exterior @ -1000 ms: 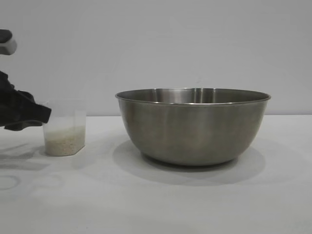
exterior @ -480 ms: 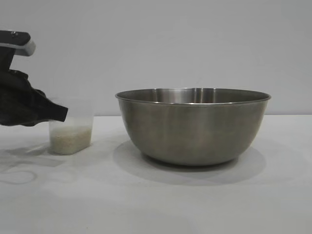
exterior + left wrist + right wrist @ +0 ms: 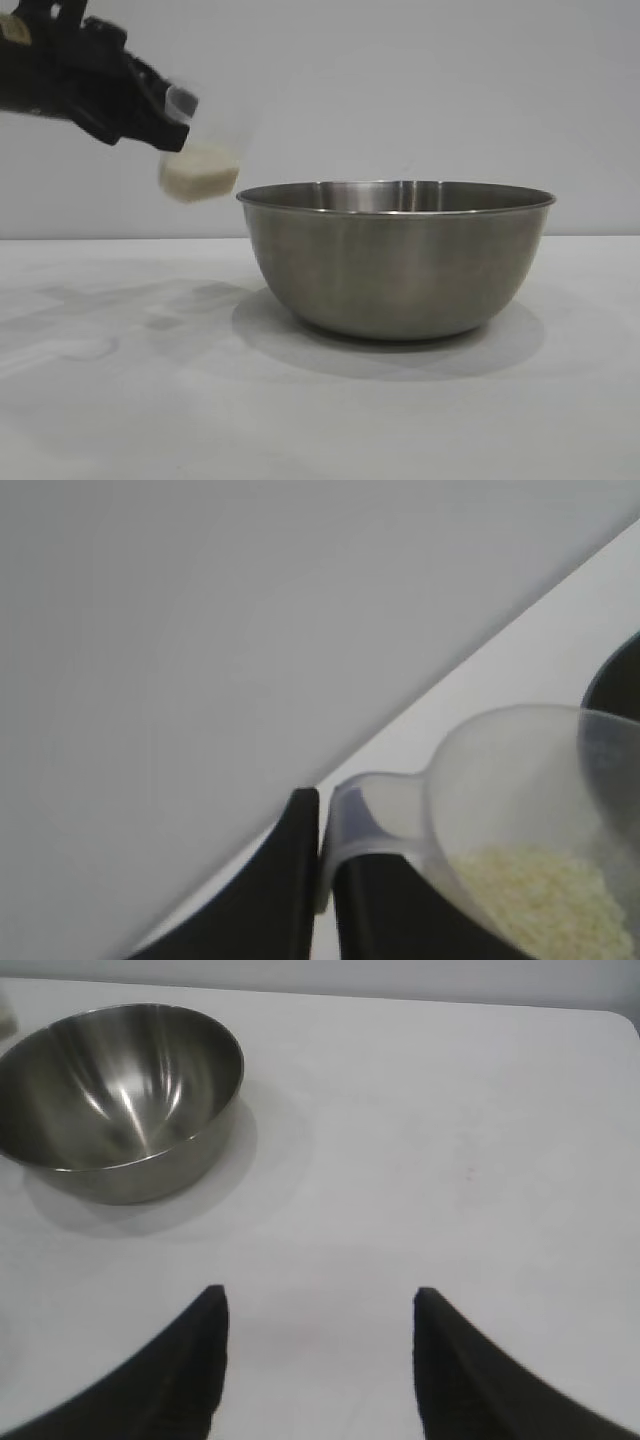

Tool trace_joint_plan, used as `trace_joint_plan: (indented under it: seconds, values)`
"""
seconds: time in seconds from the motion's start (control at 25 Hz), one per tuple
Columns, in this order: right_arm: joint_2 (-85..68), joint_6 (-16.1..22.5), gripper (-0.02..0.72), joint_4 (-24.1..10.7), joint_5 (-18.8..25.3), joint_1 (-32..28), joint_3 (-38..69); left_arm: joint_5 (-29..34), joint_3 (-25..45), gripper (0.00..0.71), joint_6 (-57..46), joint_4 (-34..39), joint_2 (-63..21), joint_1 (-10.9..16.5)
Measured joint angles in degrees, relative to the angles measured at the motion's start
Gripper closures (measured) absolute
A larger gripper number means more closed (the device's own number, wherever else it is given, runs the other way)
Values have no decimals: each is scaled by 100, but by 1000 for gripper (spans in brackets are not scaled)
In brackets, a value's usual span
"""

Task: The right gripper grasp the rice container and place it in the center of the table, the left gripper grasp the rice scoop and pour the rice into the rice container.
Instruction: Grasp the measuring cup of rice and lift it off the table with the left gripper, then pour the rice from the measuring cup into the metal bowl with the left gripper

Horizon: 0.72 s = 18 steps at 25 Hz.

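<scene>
The rice container [image 3: 396, 258], a large steel bowl, stands on the white table [image 3: 150, 400] at the middle; the right wrist view shows the rice container [image 3: 120, 1100] empty inside. My left gripper [image 3: 160, 125] is raised at the upper left, shut on the handle of the rice scoop [image 3: 205, 155], a clear plastic cup tilted and held in the air just left of the bowl's rim. Rice [image 3: 198, 172] fills its lower part. In the left wrist view the scoop's handle [image 3: 365, 815] is pinched in the left gripper [image 3: 325, 825], with rice [image 3: 545, 895] inside. My right gripper [image 3: 320, 1295] hangs open over bare table, away from the bowl.
A plain pale wall stands behind the table. The table's far corner [image 3: 625, 1020] shows in the right wrist view. White tabletop stretches in front of the bowl and to both sides of it.
My left gripper closed on the scoop's handle, then lifted it off the table and carried it up and right toward the bowl's rim, tilting it. The bowl and right gripper stayed still.
</scene>
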Motion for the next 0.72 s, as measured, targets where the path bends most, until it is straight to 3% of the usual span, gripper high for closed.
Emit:
trace_joint_plan:
  seconds: [0.16, 0.48, 0.72]
  values:
    - [0, 0, 304, 0, 0, 0, 0, 428, -494, 710, 711, 463, -50, -93]
    - [0, 0, 304, 0, 0, 0, 0, 1661, -1316, 710, 3047, 637, -63, -930]
    - [0, 0, 304, 0, 0, 0, 0, 2024, -1511, 710, 4415, 1140, -63, -1220]
